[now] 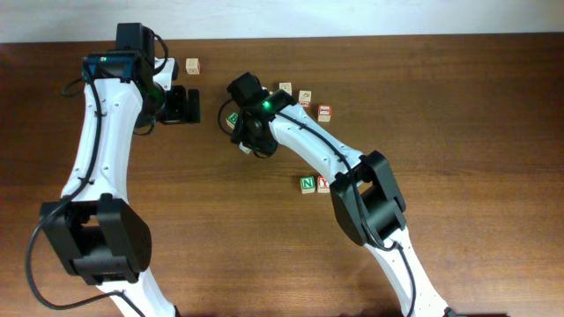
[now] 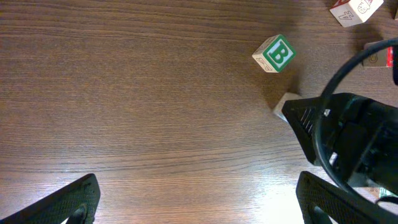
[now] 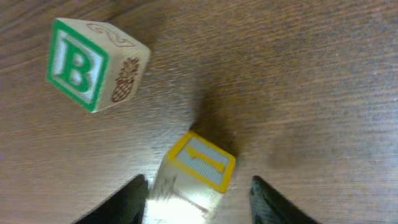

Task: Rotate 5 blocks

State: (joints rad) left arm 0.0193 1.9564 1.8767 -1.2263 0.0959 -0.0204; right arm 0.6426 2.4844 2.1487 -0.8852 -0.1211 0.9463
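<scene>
Two white arms with black joints rise from the bottom edge of the overhead view, over a dark wooden table (image 1: 476,176). The left gripper (image 1: 183,104) sits in the upper left of the frame, with a plain pale cube (image 1: 192,66) just above it. The right gripper (image 1: 241,132) points down just left of centre, beside a green B cube (image 1: 233,117). Its fingertips are hidden under the wrist from here. Three lettered blocks (image 1: 305,97) lie in a loose row to the upper right of that wrist, apart from it. The green N block (image 1: 307,184) and the red Y block (image 1: 323,184) sit side by side near the centre, the Y partly hidden by the right arm.

From the left wrist, the left gripper's fingers (image 2: 74,202) stand in the two bottom corners, spread wide, with only bare wood between them. The green B cube (image 2: 274,54) lies tilted at upper right. The right gripper's black body fills the lower right.

From the right wrist, the right gripper's two dark fingers (image 3: 127,199) straddle a yellow-framed cube (image 3: 198,169) at bottom centre. The jaws are partly apart, and wood shows between the cube and the right-hand finger, so the cube is not clamped. The green B cube (image 3: 93,62) lies at upper left, apart from the fingers.
</scene>
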